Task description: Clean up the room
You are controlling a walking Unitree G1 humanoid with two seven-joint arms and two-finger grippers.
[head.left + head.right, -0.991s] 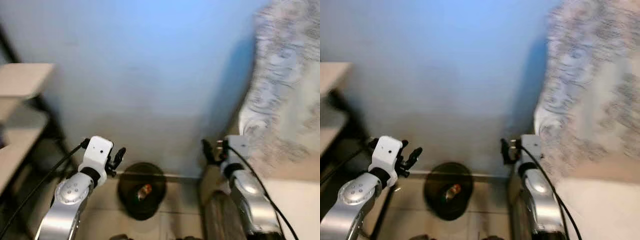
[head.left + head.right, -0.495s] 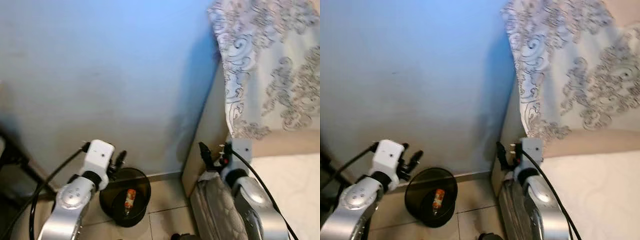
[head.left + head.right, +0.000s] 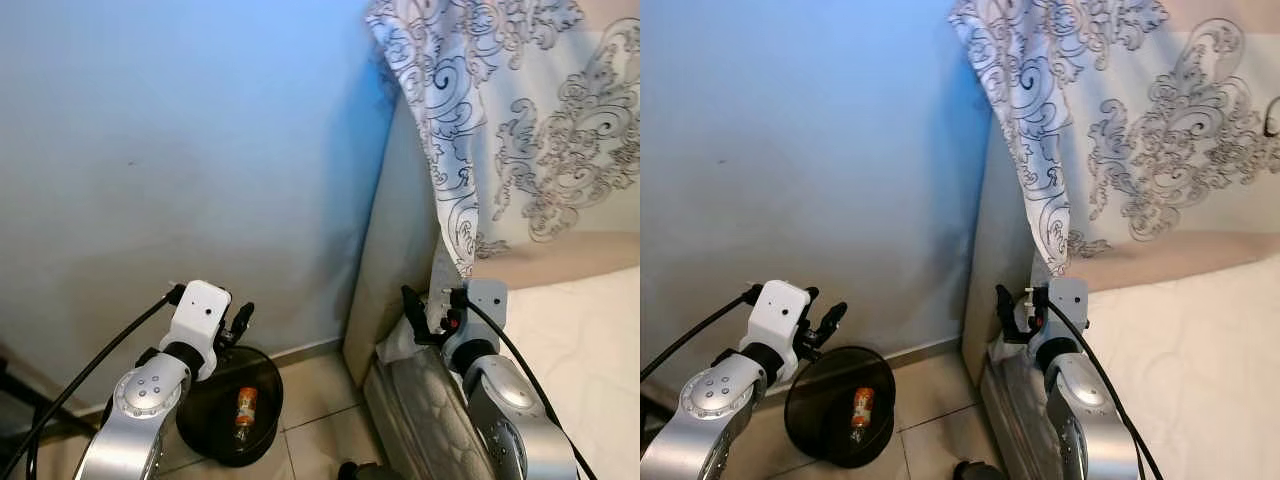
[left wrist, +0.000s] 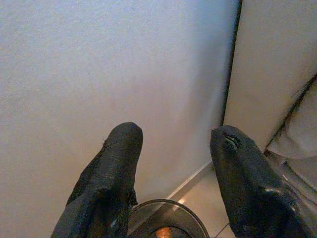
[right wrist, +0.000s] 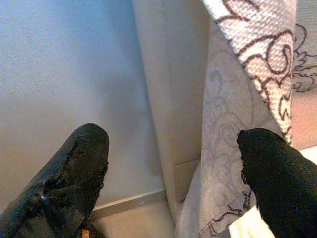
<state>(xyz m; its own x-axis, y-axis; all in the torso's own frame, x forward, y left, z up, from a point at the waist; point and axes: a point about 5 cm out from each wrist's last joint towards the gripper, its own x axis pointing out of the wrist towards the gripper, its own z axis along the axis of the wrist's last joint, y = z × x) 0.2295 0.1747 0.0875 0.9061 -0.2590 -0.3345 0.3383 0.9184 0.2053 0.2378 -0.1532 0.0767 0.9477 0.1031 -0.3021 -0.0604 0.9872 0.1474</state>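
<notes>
A round black waste bin (image 3: 215,432) stands on the tiled floor against the pale blue wall, with a small orange bottle (image 3: 243,406) lying inside it. My left gripper (image 3: 240,320) is raised high above the bin's rim, open and holding nothing. In the left wrist view its fingers (image 4: 116,163) spread apart over the bin's rim (image 4: 166,206). My right gripper (image 3: 409,303) hovers by the bed's corner, open and holding nothing. Its fingers (image 5: 81,158) frame the headboard's edge and a hanging patterned cloth (image 5: 257,44).
A bed with a cream mattress (image 3: 590,330) fills the right side. A beige headboard (image 3: 395,250) meets the wall, and a white cloth with grey swirls (image 3: 500,120) drapes over it. A quilted mattress side (image 3: 430,410) runs beside the tiled floor (image 3: 320,390). A dark object (image 3: 352,470) lies at the bottom edge.
The camera has swung to the right: the shelf at the left has left the picture and the bed and cloth show sharper. Both arms keep the same pose, fingers still open.
</notes>
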